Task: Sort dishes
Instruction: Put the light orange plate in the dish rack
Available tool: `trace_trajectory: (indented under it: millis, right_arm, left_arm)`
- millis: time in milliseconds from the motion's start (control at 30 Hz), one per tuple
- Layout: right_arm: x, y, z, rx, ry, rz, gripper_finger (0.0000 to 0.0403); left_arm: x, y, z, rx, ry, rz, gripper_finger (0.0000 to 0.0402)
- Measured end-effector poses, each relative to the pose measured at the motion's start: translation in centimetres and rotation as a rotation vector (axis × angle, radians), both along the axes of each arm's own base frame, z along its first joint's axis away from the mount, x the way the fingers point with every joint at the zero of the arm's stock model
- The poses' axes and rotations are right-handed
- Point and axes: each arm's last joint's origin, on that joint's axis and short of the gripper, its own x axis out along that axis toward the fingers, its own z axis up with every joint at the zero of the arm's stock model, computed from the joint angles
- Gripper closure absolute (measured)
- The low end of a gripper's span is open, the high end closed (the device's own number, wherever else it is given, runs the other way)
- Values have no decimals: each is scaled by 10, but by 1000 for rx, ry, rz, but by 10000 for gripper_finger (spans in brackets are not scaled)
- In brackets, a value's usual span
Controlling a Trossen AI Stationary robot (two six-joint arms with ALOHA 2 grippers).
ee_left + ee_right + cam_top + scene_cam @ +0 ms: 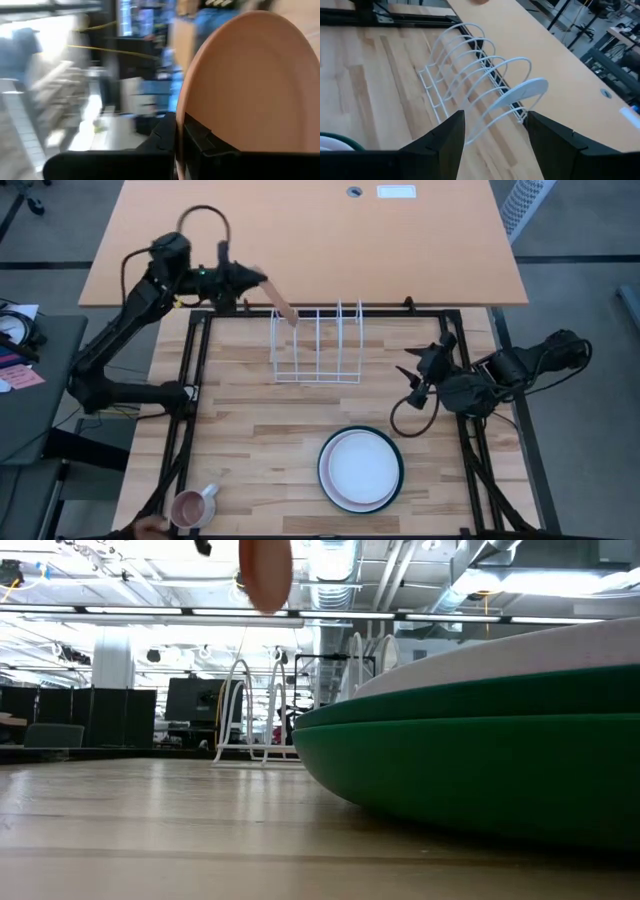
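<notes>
My left gripper (250, 278) is shut on an orange-brown plate (278, 302), held on edge in the air over the far left end of the white wire rack (315, 345). In the low view the plate (265, 570) hangs well above the rack (260, 710). A stack of plates (360, 470), white on pink on dark green, lies flat on the table near the front. My right gripper (425, 375) is open right of the rack, touching nothing; in its wrist view the fingers (495, 135) point toward the rack (475, 75). My left gripper pinches the orange-brown plate's rim (181, 131) between its two fingers, one on each face. The fingers come in level from the table's left. The plate stands on edge, lifted clear of the rack and the table.
A small pink mug (192, 507) stands at the front left corner, with a person's hand (150, 527) beside it. A black frame (200, 380) runs along the table's sides. Bare wood lies between the rack and the plate stack.
</notes>
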Motion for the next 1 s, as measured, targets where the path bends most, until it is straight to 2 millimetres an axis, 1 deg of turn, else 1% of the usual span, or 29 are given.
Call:
trace_trajectory:
  millis: [100,200,367,467,567,733,900,1000]
  right_arm:
    - [0,-1,0,-27,23,10,186]
    - [0,-1,0,-43,37,20,186]
    - [1,-1,0,-63,53,35,186]
    - [1,-1,1,-79,61,49,186]
    - [1,-1,1,-88,69,55,186]
    - [2,-2,1,-106,82,61,186]
    - [4,-8,2,-102,73,28,186]
    - [6,-13,3,-99,66,4,186]
  left_arm:
    - [3,6,-12,-58,73,-37,401]
    - [9,13,-20,-85,105,-37,401]
    - [14,19,-25,-91,107,-105,401]
    - [16,21,-32,-140,144,-107,401]
    - [16,22,-36,-136,174,-108,401]
    - [16,25,-37,-119,180,-109,401]
    - [24,34,-47,-139,199,-145,401]
    - [32,43,-57,-158,230,-140,401]
